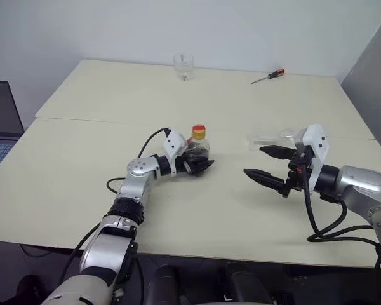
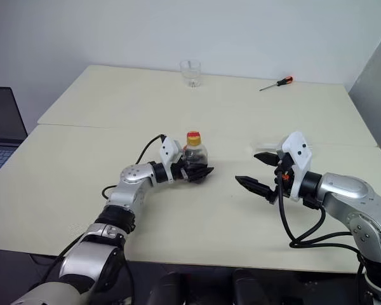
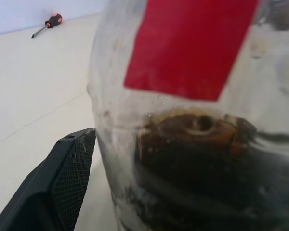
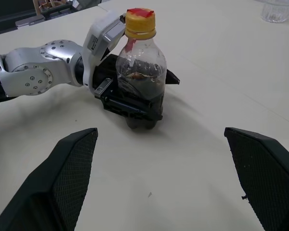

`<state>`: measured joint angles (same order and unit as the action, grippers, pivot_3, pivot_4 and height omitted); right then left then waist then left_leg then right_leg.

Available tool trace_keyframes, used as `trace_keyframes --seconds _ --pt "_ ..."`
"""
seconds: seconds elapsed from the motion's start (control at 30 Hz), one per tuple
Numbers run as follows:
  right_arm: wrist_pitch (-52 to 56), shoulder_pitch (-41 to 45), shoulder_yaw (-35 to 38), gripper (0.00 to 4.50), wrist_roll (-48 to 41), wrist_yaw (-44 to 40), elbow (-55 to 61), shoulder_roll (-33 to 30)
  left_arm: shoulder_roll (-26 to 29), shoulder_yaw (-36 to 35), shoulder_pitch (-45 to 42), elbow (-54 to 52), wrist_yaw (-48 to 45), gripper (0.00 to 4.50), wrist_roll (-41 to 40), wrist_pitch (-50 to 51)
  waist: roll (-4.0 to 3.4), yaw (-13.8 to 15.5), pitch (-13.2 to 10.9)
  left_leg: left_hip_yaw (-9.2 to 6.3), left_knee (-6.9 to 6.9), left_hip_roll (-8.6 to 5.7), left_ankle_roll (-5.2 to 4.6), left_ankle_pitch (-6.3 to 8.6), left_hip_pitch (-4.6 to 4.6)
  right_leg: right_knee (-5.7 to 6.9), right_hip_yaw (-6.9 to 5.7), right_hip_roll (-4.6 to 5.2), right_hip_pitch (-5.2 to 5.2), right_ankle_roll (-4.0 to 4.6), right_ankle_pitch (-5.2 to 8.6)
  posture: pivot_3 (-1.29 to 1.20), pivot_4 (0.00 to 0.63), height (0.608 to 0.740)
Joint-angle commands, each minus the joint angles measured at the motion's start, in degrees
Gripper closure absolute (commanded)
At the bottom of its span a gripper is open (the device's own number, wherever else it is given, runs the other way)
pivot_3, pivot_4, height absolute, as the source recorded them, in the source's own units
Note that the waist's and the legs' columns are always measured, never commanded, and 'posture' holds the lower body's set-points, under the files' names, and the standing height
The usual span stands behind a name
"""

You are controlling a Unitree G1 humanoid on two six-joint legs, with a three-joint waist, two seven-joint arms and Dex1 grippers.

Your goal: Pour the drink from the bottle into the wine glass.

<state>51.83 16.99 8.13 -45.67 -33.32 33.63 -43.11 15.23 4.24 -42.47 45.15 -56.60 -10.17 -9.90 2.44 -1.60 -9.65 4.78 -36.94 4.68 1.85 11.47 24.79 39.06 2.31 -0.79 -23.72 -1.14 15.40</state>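
- The bottle point(image 4: 140, 77) stands upright on the counter point(image 1: 70, 178), roughly midway between its left and right edges and somewhat toward the near edge; its long axis is vertical, with the red-and-yellow cap point(image 4: 140, 21) on top and still in place.
- The drink point(image 4: 143, 98) fills only the lower part of the bottle.
- The left end effector point(image 1: 200, 166) lies level, just above the counter, with the bottle's lower body between its two black fingers. The jaws stand wide, one on either side of the body; they look not yet pressed in, though I cannot tell for sure whether either finger touches the plastic.
- In the left wrist view the bottle sits directly ahead and very close, one finger point(image 3: 70, 163) just beside its wall, so closing the jaws looks like the only step left before a lift.
- The right end effector point(image 1: 267, 162) hovers above the counter well to the bottle's right, jaws spread wide and empty, aimed back toward the bottle. The left is clearly the nearer.
- The wine glass point(image 1: 273, 137) lies on its side on the counter, just behind the right end effector toward the right edge; it would probably need standing upright before any pour.
- A short tumbler point(image 1: 183, 66) and a screwdriver point(image 1: 268, 75) rest near the far edge, well apart from the action.
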Motion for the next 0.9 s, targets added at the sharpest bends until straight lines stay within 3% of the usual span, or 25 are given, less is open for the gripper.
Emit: trace_keyframes --seconds 0.03,0.23,0.33,0.47,0.63,0.9 --pt "-0.8 0.7 1.3 0.00 0.4 0.2 1.1 -0.8 -1.3 -1.5 -3.0 2.1 -0.8 0.43 -0.8 -3.0 0.00 0.0 0.0 0.00 0.00 0.00 0.00 0.00 0.00 0.00 0.00 0.00 0.00 0.00 0.00 0.00 0.150 0.740" --pt "-0.8 1.0 1.2 0.00 0.2 0.4 1.3 -0.6 -1.8 -2.0 -3.3 3.1 -1.5 2.18 -0.7 -4.7 0.00 0.0 0.0 0.00 0.00 -0.01 0.00 0.00 0.01 0.00 0.01 0.00 0.00 0.00 0.00 0.00 0.150 0.740" --pt "-0.8 1.6 0.7 0.00 0.0 0.6 1.6 -0.2 -1.8 -2.2 -2.7 2.5 -1.9 2.82 -0.8 -4.8 0.00 -0.1 0.0 -0.01 0.00 -0.01 0.00 0.00 0.01 0.00 0.01 0.00 0.00 0.00 0.00 0.00 0.150 0.740" --pt "-0.8 3.9 -0.8 0.00 0.4 2.6 2.3 1.5 -1.6 -2.5 -1.9 1.1 -2.1 2.92 -1.0 -4.8 0.00 -0.1 0.0 -0.01 0.00 0.00 0.00 0.00 0.01 0.00 0.01 0.00 -0.01 0.00 0.00 0.00 0.150 0.740" --pt "1.4 9.0 -2.1 0.00 2.5 11.4 3.9 5.9 -1.6 -2.7 -0.8 -3.3 4.5 2.95 0.9 -4.9 -0.01 -0.1 0.0 0.00 0.01 0.02 0.00 0.00 0.01 0.03 0.03 -0.01 -0.04 0.00 0.00 0.00 0.150 0.740" --pt "13.6 14.0 -1.8 0.00 2.2 27.5 10.0 13.7 -5.3 1.0 4.4 -22.3 11.0 3.00 0.9 8.1 -0.01 0.1 0.0 0.01 -0.01 0.02 0.02 -0.01 0.09 0.01 0.05 0.11 -0.04 0.12 -0.07 0.00 0.150 0.740"
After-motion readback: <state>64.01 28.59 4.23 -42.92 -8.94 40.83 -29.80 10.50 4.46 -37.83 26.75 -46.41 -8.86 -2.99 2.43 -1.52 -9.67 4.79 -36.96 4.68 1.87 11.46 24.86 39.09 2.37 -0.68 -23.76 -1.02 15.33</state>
